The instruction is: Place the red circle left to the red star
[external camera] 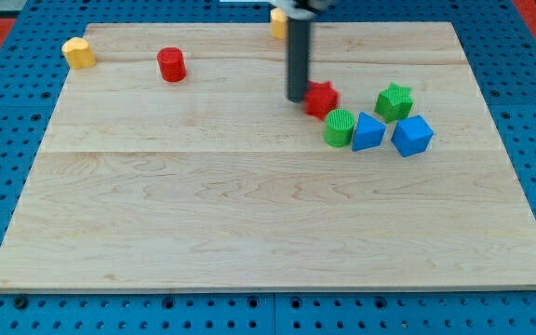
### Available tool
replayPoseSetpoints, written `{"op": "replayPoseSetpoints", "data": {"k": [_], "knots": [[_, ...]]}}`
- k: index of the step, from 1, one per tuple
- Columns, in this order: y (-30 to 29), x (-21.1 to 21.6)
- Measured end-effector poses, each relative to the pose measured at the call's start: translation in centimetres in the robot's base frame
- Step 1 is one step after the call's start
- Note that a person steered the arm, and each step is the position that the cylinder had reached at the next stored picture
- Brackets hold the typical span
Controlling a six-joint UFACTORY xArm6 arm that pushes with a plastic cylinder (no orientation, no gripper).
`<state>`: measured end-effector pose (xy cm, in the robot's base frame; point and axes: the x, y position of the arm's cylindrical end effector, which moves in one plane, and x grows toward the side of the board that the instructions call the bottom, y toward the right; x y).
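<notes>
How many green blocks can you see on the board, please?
2: a green cylinder just below the red star, and a green star at the view's right of it. None seems hidden.

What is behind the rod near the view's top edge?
A yellow block sits at the board's top edge, partly covered by the rod, so its shape cannot be made out. My tip stands just left of the red star.

red circle [171,64]: upright cylinder, view's top-left | red star [323,99]: flat, centre-right, well apart from circle
</notes>
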<state>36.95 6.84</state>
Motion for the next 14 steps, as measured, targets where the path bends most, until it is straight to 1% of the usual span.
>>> {"op": "replayPoseSetpoints", "data": {"k": [1, 2, 3, 4, 5, 6, 8, 10, 11, 12, 13, 14], "knots": [[-7.1, 0.8], [-17.7, 1.1], [-27.0, -0.1], [-26.3, -6.6], [-21.7, -13.3], [-16.3, -17.8], [-13.1, -17.3], [-14.3, -4.1], [-24.4, 0.6], [-28.6, -5.0], [-23.9, -10.2], [-18.6, -8.8]]}}
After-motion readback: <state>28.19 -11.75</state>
